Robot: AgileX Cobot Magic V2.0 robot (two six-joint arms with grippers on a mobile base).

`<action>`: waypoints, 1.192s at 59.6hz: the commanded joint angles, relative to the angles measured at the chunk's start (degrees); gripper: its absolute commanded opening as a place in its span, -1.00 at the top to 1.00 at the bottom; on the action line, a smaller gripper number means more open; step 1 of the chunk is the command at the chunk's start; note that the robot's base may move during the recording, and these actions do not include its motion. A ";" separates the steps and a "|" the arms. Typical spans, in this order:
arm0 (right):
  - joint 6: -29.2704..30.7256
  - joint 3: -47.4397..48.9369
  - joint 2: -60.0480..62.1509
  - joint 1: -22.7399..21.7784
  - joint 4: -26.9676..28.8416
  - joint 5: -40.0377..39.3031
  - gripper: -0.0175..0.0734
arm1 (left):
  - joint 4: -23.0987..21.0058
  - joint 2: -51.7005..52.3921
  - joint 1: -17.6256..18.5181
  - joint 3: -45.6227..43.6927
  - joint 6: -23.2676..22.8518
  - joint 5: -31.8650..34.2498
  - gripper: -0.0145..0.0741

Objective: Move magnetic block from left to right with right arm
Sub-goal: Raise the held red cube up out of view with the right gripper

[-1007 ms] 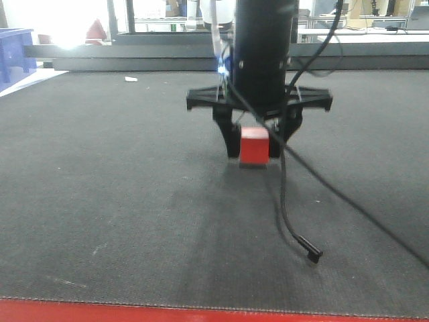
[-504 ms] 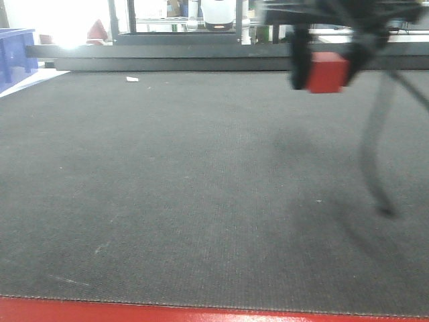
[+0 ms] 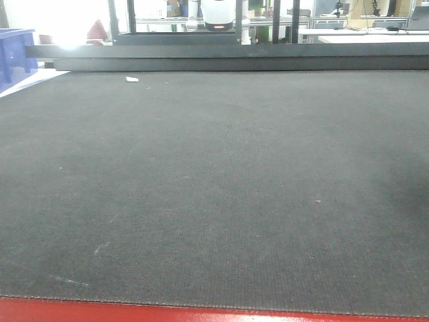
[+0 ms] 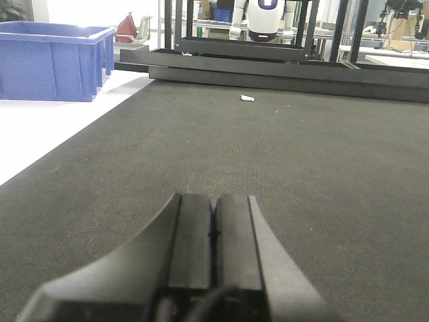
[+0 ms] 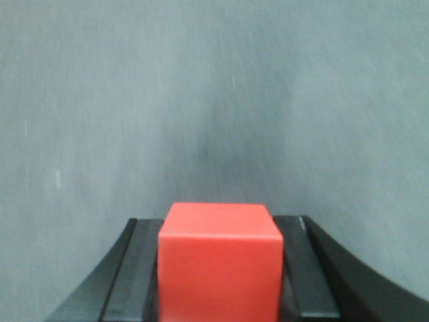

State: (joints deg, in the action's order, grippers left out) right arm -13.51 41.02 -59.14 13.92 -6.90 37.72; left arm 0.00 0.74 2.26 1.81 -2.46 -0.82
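Observation:
The red magnetic block (image 5: 219, 265) fills the lower middle of the right wrist view, clamped between the two black fingers of my right gripper (image 5: 219, 231), held above the grey mat. Neither the block nor the right arm shows in the front view. My left gripper (image 4: 213, 204) is low over the dark mat in the left wrist view, its two pads pressed together with nothing between them.
A dark grey mat (image 3: 214, 188) covers the table, with a red strip (image 3: 201, 312) along its near edge. A small white scrap (image 3: 131, 79) lies far left. A blue bin (image 4: 53, 60) stands off the mat's left side. A dark rail (image 3: 228, 57) runs along the back.
My right gripper lifted the block from the mat's middle, carried it up and to the right, and has now left the front view entirely.

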 commanded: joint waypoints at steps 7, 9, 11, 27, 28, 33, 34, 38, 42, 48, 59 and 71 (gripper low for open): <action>2.08 -7.14 16.27 -0.42 -0.15 -6.06 0.14 | 0.00 0.77 0.38 0.59 -0.25 5.14 0.94; 2.52 -8.53 19.50 -0.42 -0.15 -6.06 0.14 | 0.00 0.77 0.38 0.59 -0.25 5.14 0.94; 3.11 -9.69 22.74 -0.42 -0.15 -6.06 0.14 | 0.00 0.77 0.38 0.59 -0.25 5.14 0.94; 3.90 -12.06 43.17 -0.42 -0.20 -4.95 0.14 | 0.00 0.77 0.38 0.59 -0.25 5.14 0.94; 3.90 -12.06 44.10 -0.42 -0.20 -4.96 0.14 | 0.00 0.77 0.38 0.59 -0.25 5.14 0.93; 3.90 -12.06 49.16 -0.42 -0.20 -4.96 0.14 | 0.00 0.77 0.38 0.59 -0.25 5.14 0.94; 3.90 -12.06 50.26 -0.42 -0.20 -4.96 0.14 | 0.00 0.77 0.38 0.59 -0.25 5.14 0.94; 3.90 -11.99 53.22 -0.42 -0.20 -5.01 0.14 | 0.00 0.77 0.38 0.59 -0.25 5.14 0.93; 3.90 -11.99 55.67 -0.42 -0.20 -5.07 0.14 | 0.00 0.77 0.38 0.59 -0.25 5.14 0.94; 3.90 -11.44 58.10 -0.42 -0.16 -5.07 0.14 | 0.00 0.77 0.38 0.59 -0.25 5.14 0.94; 3.90 -10.45 58.69 -0.42 -0.16 -7.32 0.14 | 0.00 0.77 0.38 0.59 -0.25 5.14 0.94; 3.90 -10.45 58.69 -0.42 -0.16 -8.25 0.14 | 0.00 0.77 0.38 0.59 -0.25 5.14 0.94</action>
State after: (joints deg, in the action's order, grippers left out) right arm -10.24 28.60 0.40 13.92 -6.77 35.21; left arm 0.00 0.74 2.26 1.81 -2.46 -0.82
